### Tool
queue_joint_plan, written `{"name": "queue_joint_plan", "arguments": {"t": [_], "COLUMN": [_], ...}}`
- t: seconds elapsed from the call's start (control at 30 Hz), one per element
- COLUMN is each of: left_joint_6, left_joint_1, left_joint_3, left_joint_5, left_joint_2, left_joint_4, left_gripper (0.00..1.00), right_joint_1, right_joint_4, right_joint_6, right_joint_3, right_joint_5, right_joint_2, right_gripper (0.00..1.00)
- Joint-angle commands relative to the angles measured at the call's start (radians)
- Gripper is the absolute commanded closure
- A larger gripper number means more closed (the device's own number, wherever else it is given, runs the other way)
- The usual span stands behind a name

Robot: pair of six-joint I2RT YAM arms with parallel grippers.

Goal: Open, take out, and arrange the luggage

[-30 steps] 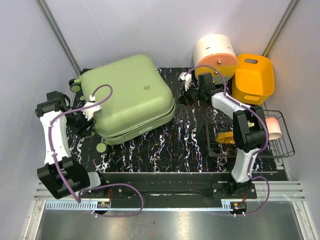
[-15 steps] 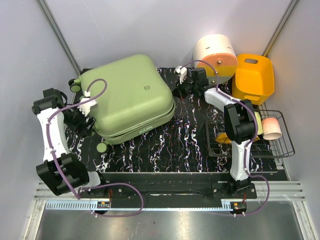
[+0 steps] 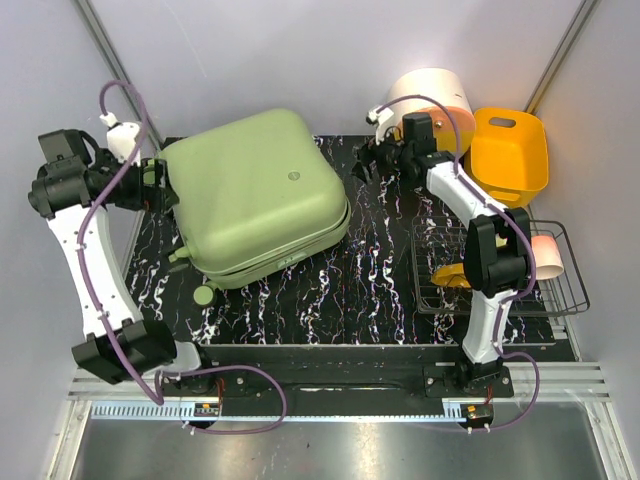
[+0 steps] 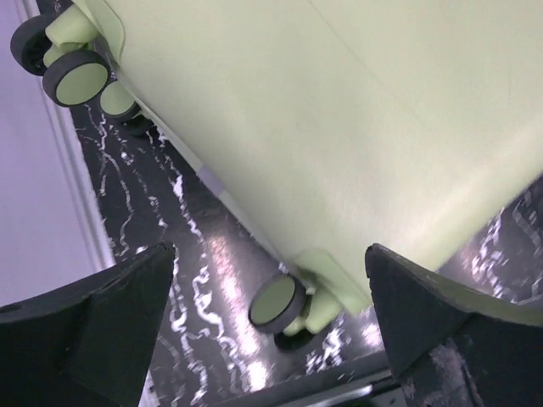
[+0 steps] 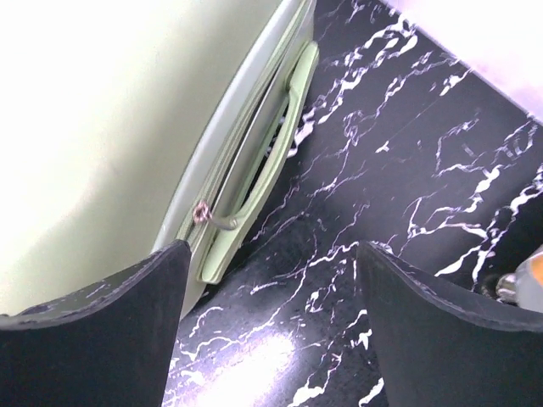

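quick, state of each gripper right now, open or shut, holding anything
left gripper: open, holding nothing, at the wheel end of the luggage
right gripper: open, holding nothing

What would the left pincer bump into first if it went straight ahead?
Most likely the green suitcase. The open left pincer points at its wheeled end, and nothing shows in between, though depth is hard to judge.

The left gripper [image 3: 158, 188] sits at upper left and the right gripper [image 3: 366, 165] at upper centre, both with jaws spread wide.
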Motion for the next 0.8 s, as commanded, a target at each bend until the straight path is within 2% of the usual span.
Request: {"name": "queue_joint_plan", "arguments": {"t": [0.0, 0.17, 0.37, 0.53, 0.63, 0.77], "left_joint_6": [-0.384, -0.510, -0.585, -0.549, -0.538, -0.452], "left_joint_1": [0.026, 0.026, 0.023, -0.014, -0.070, -0.162], "left_joint_3": [-0.001, -0.090, -0.213, -0.212, -0.190, -0.143], "left_joint_5": [0.075, 0.184, 0.350, 0.517, 0.534, 0.513], "left_joint_2": [0.109, 0.169, 0.250, 0.333, 0.379, 0.449], "left_joint_4": [0.145, 0.258, 0.378, 0.392, 0.390, 0.370], "left_gripper": [0.01, 0.01, 0.01, 0.01, 0.01, 0.04], "right_joint_1": [0.001, 0.000, 0.017, 0.050, 0.081, 0.147], "right_joint_4": [-0.062, -0.086, -0.059, 0.000, 0.031, 0.071], "right_joint_6": [0.132, 0.209, 0.232, 0.232, 0.231, 0.215], "right_joint_3": [0.142, 0.218, 0.138, -0.058, -0.181, -0.369], "right_joint_5": [-0.027, -0.110, -0.224, -0.348, -0.397, -0.425], "right_joint_2": [0.012, 0.117, 0.142, 0.079, 0.001, -0.098], "right_gripper": [0.12, 0.17, 0.22, 0.24, 0.23, 0.22]}}
